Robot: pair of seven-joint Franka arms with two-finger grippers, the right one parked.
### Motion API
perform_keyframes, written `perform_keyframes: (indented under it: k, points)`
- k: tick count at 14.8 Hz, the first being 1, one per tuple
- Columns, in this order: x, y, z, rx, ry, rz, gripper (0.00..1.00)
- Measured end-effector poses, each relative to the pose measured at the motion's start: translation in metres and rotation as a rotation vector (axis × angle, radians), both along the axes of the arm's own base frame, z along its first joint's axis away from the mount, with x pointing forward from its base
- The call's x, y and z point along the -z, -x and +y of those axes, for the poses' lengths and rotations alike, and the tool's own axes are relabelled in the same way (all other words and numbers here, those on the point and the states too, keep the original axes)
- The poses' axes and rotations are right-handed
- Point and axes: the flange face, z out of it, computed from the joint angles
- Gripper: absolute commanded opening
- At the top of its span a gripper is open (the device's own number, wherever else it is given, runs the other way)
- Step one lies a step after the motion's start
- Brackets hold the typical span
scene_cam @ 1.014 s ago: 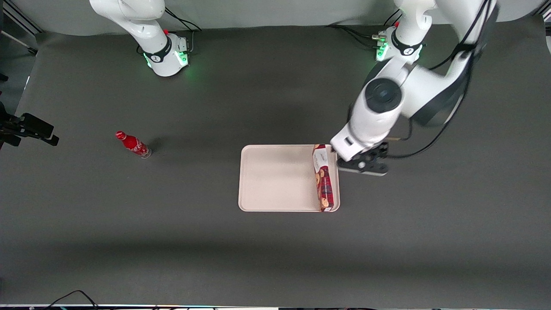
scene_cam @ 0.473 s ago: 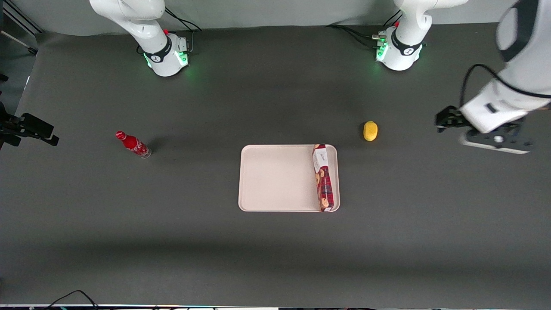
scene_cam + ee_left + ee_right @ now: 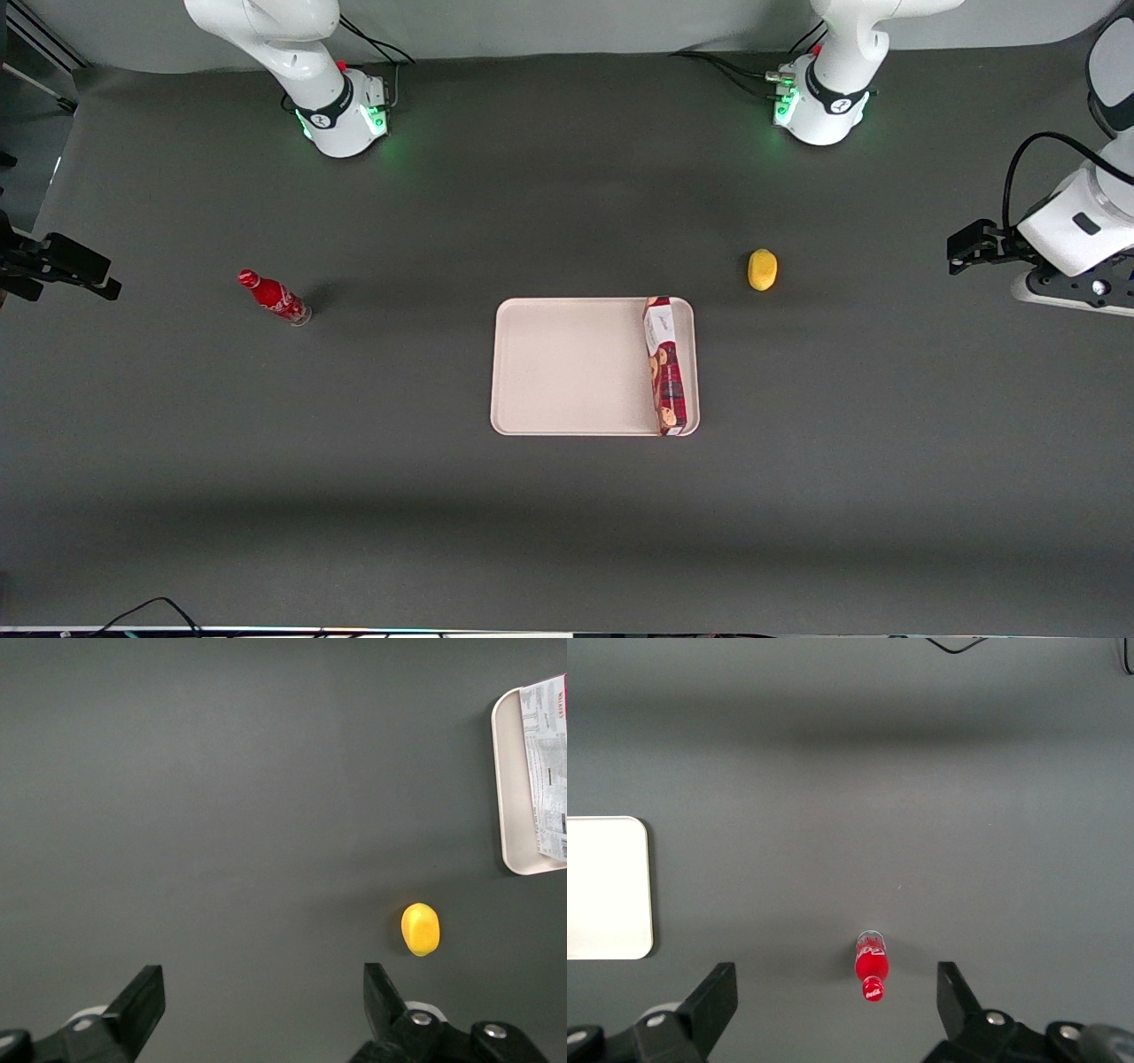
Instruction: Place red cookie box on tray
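Observation:
The red cookie box [image 3: 666, 365] lies on the pale beige tray [image 3: 567, 368], standing on its long edge along the tray's short side nearest the working arm. In the left wrist view the box's white printed panel [image 3: 549, 771] shows on one end of the tray [image 3: 509, 771]. My left gripper [image 3: 983, 246] hangs high above bare mat toward the working arm's end of the table, well away from the tray. Its fingers [image 3: 146, 997] are spread wide with nothing between them, so the gripper [image 3: 263, 1001] is open.
A yellow lemon-like object [image 3: 762, 269] [image 3: 420, 928] lies on the mat between the tray and the working arm's end. A small red bottle [image 3: 273, 298] [image 3: 870, 967] lies toward the parked arm's end. Both arm bases [image 3: 819, 97] stand at the table's edge farthest from the camera.
My left gripper has drawn away from the tray's edge to the working arm's end of the table and risen. The box stays on the tray. The yellow object came into view.

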Motion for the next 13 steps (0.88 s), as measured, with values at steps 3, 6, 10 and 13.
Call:
perform_keyframes:
  k: [3,6,10,13]
  points:
    - [-0.007,0.001,-0.003,-0.008,0.014,-0.009,1.0]
    - [-0.028,0.013,-0.009,-0.027,0.035,-0.003,1.0]
    - [-0.059,0.033,-0.017,-0.06,0.04,-0.036,1.0]
    - [-0.066,0.036,-0.015,-0.064,0.033,-0.05,1.0]
